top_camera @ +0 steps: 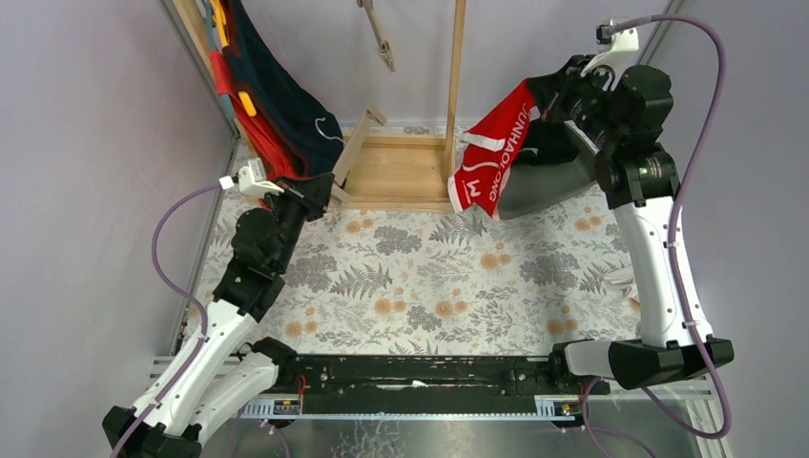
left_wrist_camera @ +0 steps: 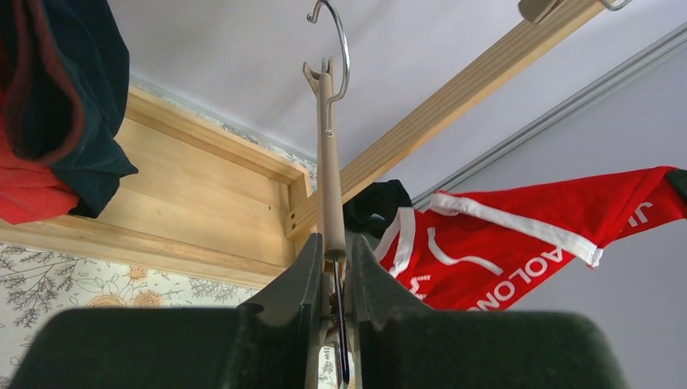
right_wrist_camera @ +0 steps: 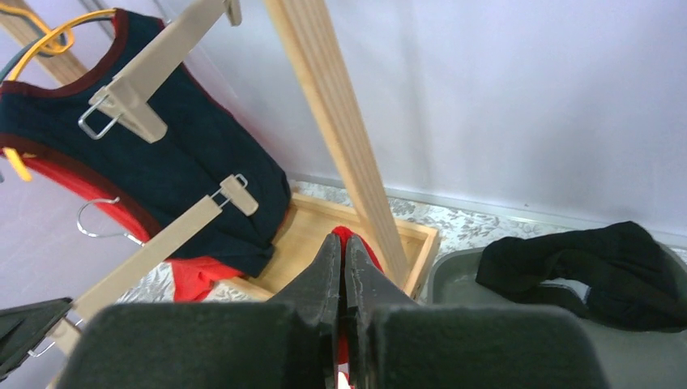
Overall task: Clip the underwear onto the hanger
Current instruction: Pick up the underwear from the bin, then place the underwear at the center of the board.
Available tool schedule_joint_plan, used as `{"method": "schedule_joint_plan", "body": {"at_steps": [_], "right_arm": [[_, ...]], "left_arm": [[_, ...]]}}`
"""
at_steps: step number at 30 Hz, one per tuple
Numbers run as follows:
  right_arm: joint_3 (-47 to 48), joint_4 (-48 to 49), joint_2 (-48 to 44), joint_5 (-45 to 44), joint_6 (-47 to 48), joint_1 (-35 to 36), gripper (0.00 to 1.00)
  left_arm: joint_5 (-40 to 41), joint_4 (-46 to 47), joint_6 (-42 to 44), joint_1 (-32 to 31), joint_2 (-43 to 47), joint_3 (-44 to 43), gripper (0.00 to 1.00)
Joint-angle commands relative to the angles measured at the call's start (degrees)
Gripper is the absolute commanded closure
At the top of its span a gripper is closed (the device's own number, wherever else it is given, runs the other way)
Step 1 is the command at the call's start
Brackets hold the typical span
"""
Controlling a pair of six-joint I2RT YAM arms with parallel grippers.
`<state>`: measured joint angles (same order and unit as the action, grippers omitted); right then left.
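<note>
The red underwear (top_camera: 489, 157) with white lettering hangs in the air at the back right, by the wooden post, with my right gripper (top_camera: 546, 103) shut on its upper edge. In the right wrist view a strip of its red cloth (right_wrist_camera: 350, 237) shows past the closed fingertips. My left gripper (top_camera: 320, 188) is shut on the near end of a beige clip hanger (top_camera: 356, 145) and holds it out roughly level. In the left wrist view the hanger's bar (left_wrist_camera: 330, 162) runs from between the fingers to its metal hook (left_wrist_camera: 343, 44). One of its clips (right_wrist_camera: 238, 194) shows in the right wrist view.
A wooden rack with a post (top_camera: 456, 86) and a box base (top_camera: 396, 172) stands at the back. Navy and red garments (top_camera: 277, 105) hang at its left. A second clip hanger (top_camera: 380, 33) hangs above. A grey tray (right_wrist_camera: 454, 271) holds black underwear (right_wrist_camera: 583, 267).
</note>
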<state>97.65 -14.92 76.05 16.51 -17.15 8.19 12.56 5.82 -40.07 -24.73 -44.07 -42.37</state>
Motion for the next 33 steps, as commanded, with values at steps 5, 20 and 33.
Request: {"method": "schedule_joint_plan", "body": {"at_steps": [5,20,33], "right_arm": [[-3.62,-4.4,-6.84,-7.11,-0.54,5.25,1.0],[-8.08,-20.26,-19.44,-29.74,-2.65,6.08,1.0],[-15.97,-9.77,-4.41,-33.19,-9.03,20.57,1.0]], "left_arm": [[-0.74,1.05,-0.31,-0.41,2.41,0.45,1.0],[1.76,7.48,-6.51,-0.88,5.25,7.11,1.0],[7.37,21.07,-14.76,-1.77,6.0,18.95,1.0]]}}
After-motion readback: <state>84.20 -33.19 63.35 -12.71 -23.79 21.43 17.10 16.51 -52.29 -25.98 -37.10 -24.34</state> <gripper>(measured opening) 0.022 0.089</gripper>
